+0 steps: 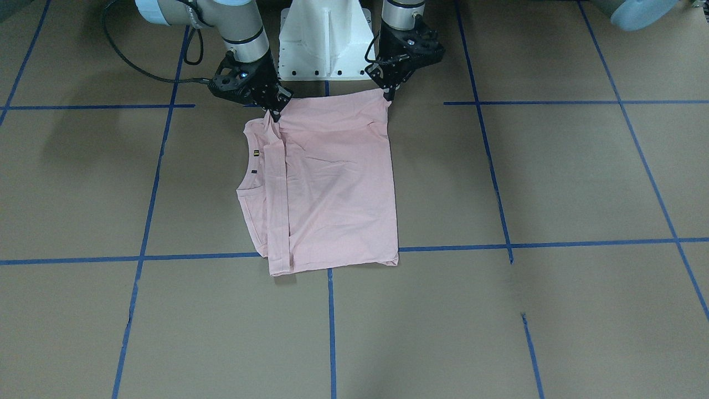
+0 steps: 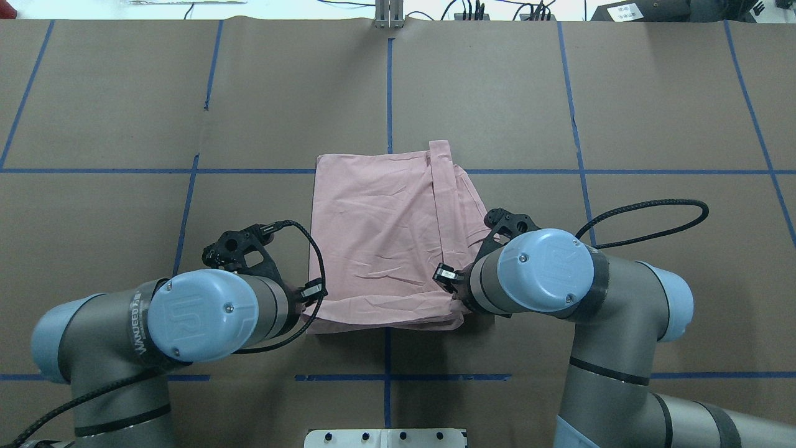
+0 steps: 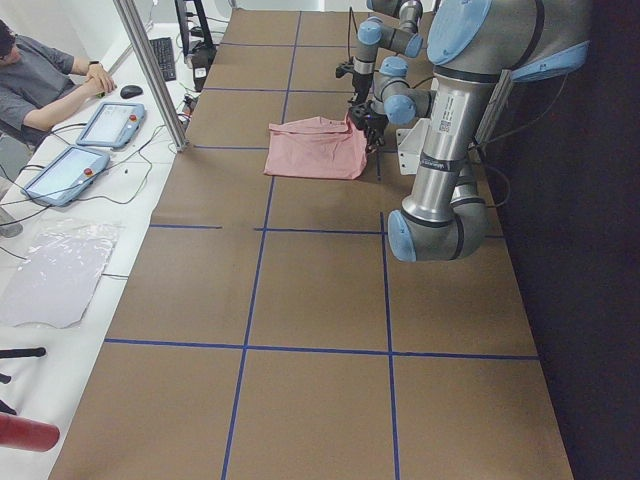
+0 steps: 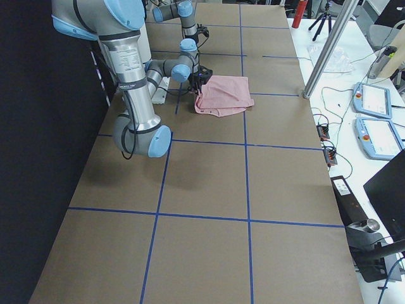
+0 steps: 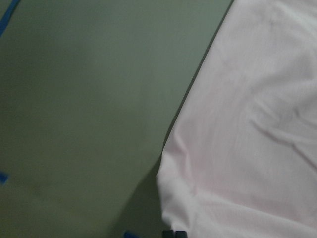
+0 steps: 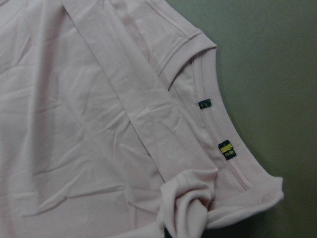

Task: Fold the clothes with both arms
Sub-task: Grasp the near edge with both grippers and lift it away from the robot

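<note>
looking down on a pale pink t-shirt (image 1: 332, 183), already folded to a rough rectangle, plain side up, lying on the brown table (image 1: 554, 177) with its near edge lifted, just in front of the white pedestal (image 1: 324, 39). gripped at both corners of the edge nearest the robot: on the neckline (image 6: 213, 99) side by the right gripper (image 1: 275, 110), clamped on a bunched knot of cloth (clearest in its wrist view), and at the other corner by the left gripper (image 1: 388, 93), pinched shut to a point on the fabric. next up, judging by the pose, a fold away from the robot. best done by moving both corners together, keeping that edge taut and level, carrying it over to the far hem, setting it down square before letting go. worth minding the folded-in strip (image 1: 279, 210) beside the neckline, likely to slide out.
</note>
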{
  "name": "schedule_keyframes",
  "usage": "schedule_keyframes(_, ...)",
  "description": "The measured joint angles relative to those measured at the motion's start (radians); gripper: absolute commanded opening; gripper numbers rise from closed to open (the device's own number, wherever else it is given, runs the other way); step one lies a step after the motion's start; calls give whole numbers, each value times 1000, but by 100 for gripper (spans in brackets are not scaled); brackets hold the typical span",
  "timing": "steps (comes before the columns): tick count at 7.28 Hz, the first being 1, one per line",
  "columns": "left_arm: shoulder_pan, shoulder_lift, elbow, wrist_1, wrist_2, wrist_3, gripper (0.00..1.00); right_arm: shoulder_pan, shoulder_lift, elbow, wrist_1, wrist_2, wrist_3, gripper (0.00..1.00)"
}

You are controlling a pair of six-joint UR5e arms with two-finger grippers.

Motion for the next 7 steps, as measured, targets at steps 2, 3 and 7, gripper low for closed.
schedule_keyframes(2,-38,-1,42,-67,0,-1,0,32,24,-44,24,-1,-7,0)
schedule_keyframes(3,-62,-6,52,-76,0,0,0,65,53,-81,27,-1,-9,0)
schedule_keyframes(7,-257,-149,401,-306,-1,33,99,257,316,-551,185,1,-51,99)
